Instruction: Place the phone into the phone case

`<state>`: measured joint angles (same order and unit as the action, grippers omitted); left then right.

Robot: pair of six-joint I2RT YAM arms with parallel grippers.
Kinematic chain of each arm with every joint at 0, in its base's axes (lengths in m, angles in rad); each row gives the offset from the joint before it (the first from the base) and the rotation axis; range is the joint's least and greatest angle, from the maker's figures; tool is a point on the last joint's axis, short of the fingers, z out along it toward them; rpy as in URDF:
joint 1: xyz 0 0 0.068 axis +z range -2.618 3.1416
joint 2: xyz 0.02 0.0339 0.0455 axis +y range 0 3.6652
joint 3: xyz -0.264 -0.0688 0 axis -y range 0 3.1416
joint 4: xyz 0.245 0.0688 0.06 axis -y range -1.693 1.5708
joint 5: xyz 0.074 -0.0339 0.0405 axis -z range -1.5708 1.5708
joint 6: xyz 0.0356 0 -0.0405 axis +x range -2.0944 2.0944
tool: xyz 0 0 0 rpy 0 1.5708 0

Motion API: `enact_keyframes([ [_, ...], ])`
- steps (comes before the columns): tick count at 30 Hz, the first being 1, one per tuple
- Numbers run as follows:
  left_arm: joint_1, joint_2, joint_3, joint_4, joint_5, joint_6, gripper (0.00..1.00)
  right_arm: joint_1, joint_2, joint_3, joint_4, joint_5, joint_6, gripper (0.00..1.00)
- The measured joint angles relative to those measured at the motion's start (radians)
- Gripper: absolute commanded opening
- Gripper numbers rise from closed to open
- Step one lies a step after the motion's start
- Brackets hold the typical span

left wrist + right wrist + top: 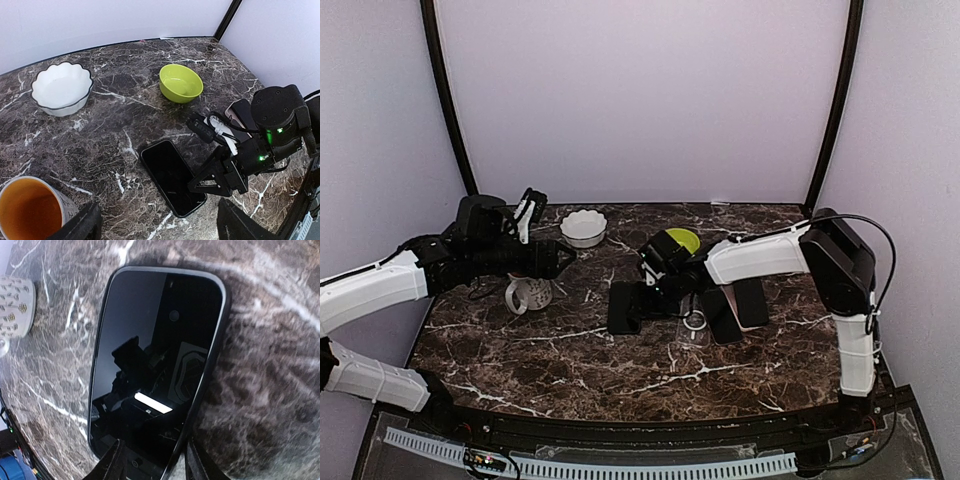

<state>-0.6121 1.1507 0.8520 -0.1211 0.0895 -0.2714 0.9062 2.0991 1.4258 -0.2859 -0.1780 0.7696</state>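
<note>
The black phone (624, 306) lies flat, screen up, on the marble table; it also shows in the left wrist view (170, 175) and fills the right wrist view (155, 365). My right gripper (648, 292) (155, 465) is open, low over the phone's near end. A phone case (745, 305), dark with a pale rim, lies to the right of the phone and is partly hidden behind the right arm (239, 114). My left gripper (558, 262) (160, 231) is wide open and empty, up beside the mug.
A patterned mug (530, 292) (27, 212) stands at the left. A white scalloped bowl (584, 227) (61, 87) and a green bowl (681, 240) (181, 82) sit at the back. A clear phone case with a white ring (695, 322) lies between phone and dark case.
</note>
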Motion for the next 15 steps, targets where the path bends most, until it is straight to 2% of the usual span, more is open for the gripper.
enact_keyframes([
  [4,0.001,0.0,0.0,0.0,0.0,0.0,0.8,0.011,-0.025,-0.003,-0.052,0.027,-0.006,0.48],
  [6,0.002,0.0,0.0,0.0,0.0,0.0,0.8,0.011,-0.049,-0.001,-0.099,0.063,-0.021,0.57],
  [8,0.003,0.0,0.0,0.0,0.0,0.001,0.8,0.01,-0.08,0.001,-0.154,0.117,-0.034,0.76],
  [9,0.003,0.0,0.0,0.0,0.0,0.001,0.79,0.009,-0.103,0.001,-0.192,0.161,-0.05,0.93],
  [10,0.003,0.0,0.0,0.0,0.0,0.001,0.79,0.008,-0.124,0.001,-0.219,0.192,-0.049,0.98],
  [15,0.003,0.002,0.0,0.0,0.002,0.001,0.79,-0.044,-0.286,-0.064,-0.331,0.327,-0.089,0.98],
])
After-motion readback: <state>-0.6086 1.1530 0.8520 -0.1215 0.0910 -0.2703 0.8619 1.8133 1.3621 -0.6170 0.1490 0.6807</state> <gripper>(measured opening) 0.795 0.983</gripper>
